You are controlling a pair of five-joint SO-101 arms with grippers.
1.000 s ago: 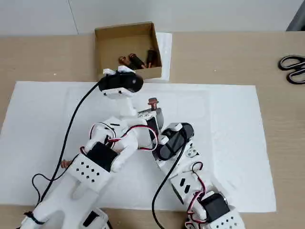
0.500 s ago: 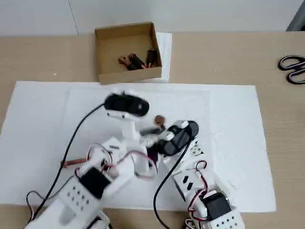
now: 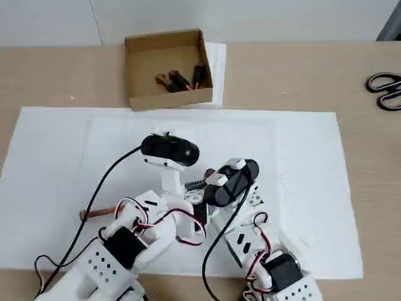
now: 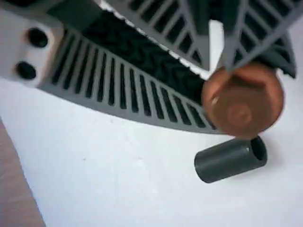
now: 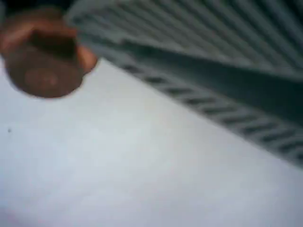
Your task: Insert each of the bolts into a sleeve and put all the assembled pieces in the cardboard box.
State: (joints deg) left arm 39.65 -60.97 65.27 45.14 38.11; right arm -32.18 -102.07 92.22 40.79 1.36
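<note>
Fingers (image 5: 213, 85) of the right gripper (image 3: 207, 178) look pinched narrow on 1 copper bolt (image 4: 244, 101), its round head facing the left wrist camera, though the right wrist view is blurred. Just beside that head a black sleeve (image 4: 230, 159) lies on its side on the white paper (image 3: 313, 157), with 1 open end showing; I can't tell whether bolt and sleeve touch. The left gripper (image 3: 193, 184) is right up against the same spot, and I can't tell whether it is open or closed. From where I stand both arms crowd the middle of the sheet, and their black wrist cameras and looping cables hang over the work. Another bolt (image 3: 99, 213) lies flat on the paper on the left arm's side, partly behind a cable, well apart from the grippers. At the far edge of the paper the cardboard box (image 3: 164, 99) holds 3 assembled pieces (image 3: 182, 80). A pair of scissors (image 3: 385, 91) rests on the wooden table (image 3: 301, 69), far off to the right.
</note>
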